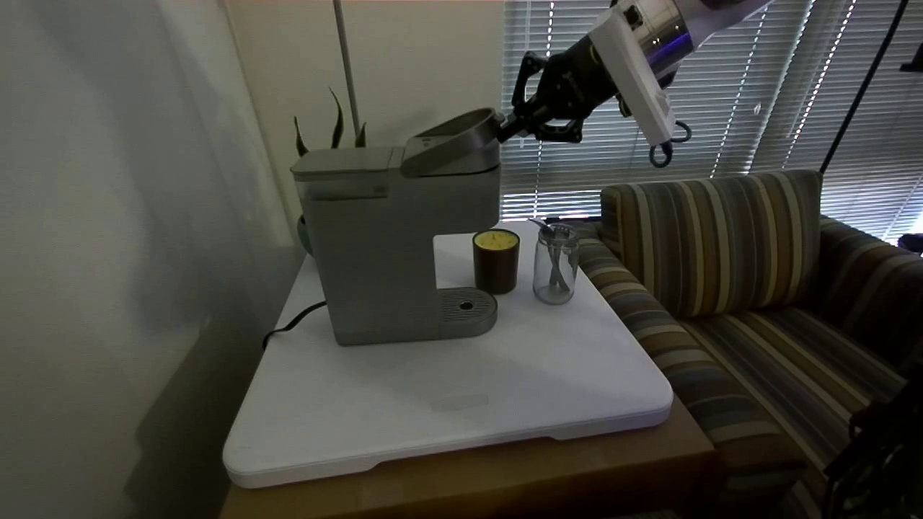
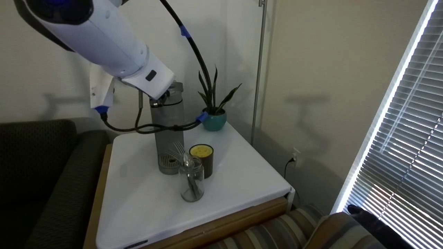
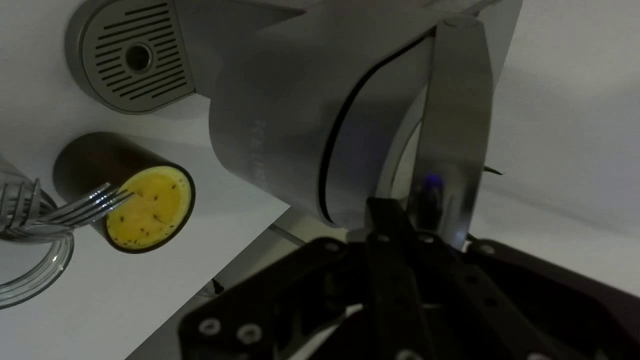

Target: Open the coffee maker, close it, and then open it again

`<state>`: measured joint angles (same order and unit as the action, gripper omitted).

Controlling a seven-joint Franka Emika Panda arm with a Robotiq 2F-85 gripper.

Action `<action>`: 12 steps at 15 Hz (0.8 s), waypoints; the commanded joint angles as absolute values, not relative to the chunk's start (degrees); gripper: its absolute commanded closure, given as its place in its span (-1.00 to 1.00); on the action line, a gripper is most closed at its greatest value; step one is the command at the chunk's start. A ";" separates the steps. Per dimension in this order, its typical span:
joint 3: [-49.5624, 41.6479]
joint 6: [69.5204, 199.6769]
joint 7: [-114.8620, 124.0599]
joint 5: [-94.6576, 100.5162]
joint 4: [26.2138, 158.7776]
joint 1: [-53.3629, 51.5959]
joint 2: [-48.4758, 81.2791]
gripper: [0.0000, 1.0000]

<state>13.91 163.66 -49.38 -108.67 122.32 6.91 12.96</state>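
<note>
In an exterior view, the coffee maker [image 1: 382, 263] stands upright on the white worktop [image 1: 548, 389], its lid [image 1: 451, 148] tilted up at the front; the gripper [image 1: 502, 134] reaches in from the side the machine faces, its tips at the lid's front edge and seemingly touching it. Just beside the coffee maker's drip base [image 1: 467, 313] stands a dark cup [image 1: 496, 270] with a yellow fill [image 1: 496, 240], and a little farther out from the machine a glass jar [image 1: 566, 270] holding cutlery [image 1: 555, 267]. A striped armchair [image 1: 710, 245] sits past the coffee maker's front, beyond the worktop's edge. In an exterior view, the robot arm [image 2: 114, 52] hides part of the coffee maker's top and most of the jaws, and a black cable [image 2: 178, 127] crosses before the machine; a plant [image 2: 228, 98] in a teal pot [image 2: 214, 121] stands near the coffee maker's rear. In the wrist view, the jaws look pressed together, their tips right at the underside of the coffee maker's lid, with a gap showing between lid and body.
</note>
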 commanded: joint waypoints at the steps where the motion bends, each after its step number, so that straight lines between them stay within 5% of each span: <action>1: 13.87 162.36 -49.68 -109.37 121.00 7.08 13.96 1.00; 12: 13.85 161.18 -51.71 -111.16 118.15 7.07 12.59 1.00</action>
<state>13.91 162.92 -49.93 -109.82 119.67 6.91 12.91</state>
